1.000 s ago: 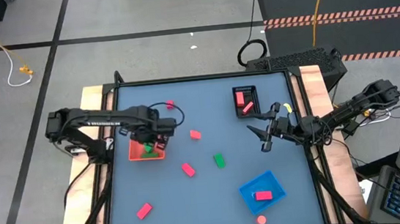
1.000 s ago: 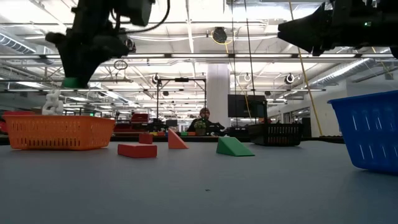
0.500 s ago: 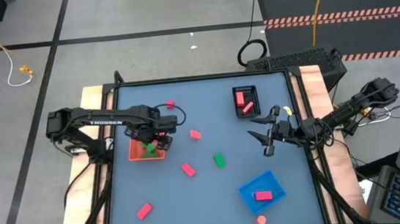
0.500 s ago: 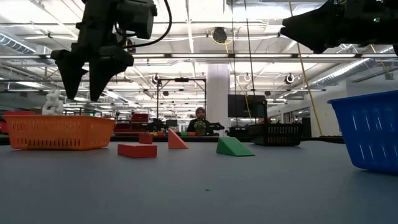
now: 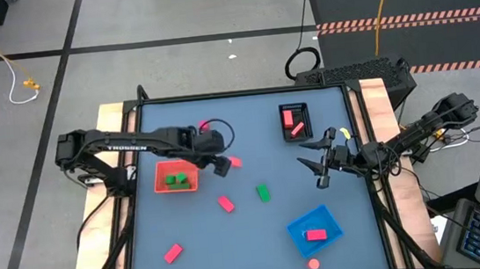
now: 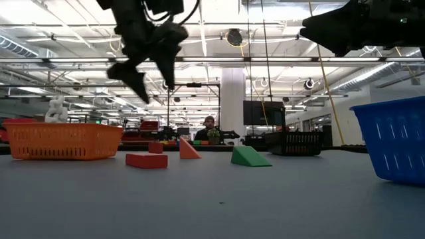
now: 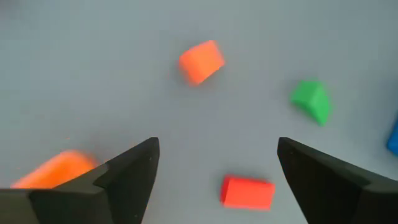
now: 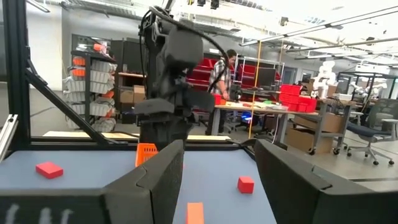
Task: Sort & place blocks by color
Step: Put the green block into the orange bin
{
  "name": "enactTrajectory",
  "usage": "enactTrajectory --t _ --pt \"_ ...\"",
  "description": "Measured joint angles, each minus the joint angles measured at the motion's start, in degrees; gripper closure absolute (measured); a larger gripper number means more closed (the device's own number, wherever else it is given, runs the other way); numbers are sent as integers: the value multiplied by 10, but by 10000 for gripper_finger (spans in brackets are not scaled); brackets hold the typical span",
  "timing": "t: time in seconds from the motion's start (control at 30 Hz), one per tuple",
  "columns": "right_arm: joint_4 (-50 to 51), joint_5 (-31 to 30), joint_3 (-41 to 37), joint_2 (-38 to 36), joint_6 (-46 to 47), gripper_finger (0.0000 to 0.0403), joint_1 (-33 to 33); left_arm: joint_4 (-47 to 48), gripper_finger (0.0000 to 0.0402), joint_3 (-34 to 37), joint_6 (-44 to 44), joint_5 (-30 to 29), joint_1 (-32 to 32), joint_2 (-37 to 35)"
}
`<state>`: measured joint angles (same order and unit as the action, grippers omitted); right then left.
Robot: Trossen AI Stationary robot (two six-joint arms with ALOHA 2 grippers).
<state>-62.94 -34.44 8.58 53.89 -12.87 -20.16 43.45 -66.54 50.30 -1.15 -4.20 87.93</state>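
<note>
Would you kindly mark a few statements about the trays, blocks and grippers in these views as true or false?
1. The square orange tray holds green blocks. True.
2. The left gripper grips a green block. False: its fingers are open and empty, above the table beside the orange tray.
3. The square blue tray holds one red block. True.
4. The small black tray is empty. False: two red pieces lie in it.
5. A green block lies loose on the grey table. True.
6. The right gripper is shut. False: its fingers are open, held above the table's right side.
</note>
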Motion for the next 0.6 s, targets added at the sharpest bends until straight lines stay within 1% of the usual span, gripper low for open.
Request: enactTrajectory --t 0.1,0.17,0.27,0.37,0.43,0.6 --pt "13 -6 0 0 0 206 0 -55 102 0 -91 -22 12 6" --pt "23 -25 0 0 1 206 0 -89 116 0 -170 -29 21 9" --pt "36 -60 0 0 -1 206 0 -137 136 0 -295 -30 38 23" --pt "38 -64 0 0 -2 206 1 -192 154 0 -385 -29 51 45" --pt "32 -64 0 0 -2 206 0 -210 165 0 -428 -12 51 63" --pt "15 -63 0 -1 -18 206 3 -274 183 -2 -546 60 51 116"
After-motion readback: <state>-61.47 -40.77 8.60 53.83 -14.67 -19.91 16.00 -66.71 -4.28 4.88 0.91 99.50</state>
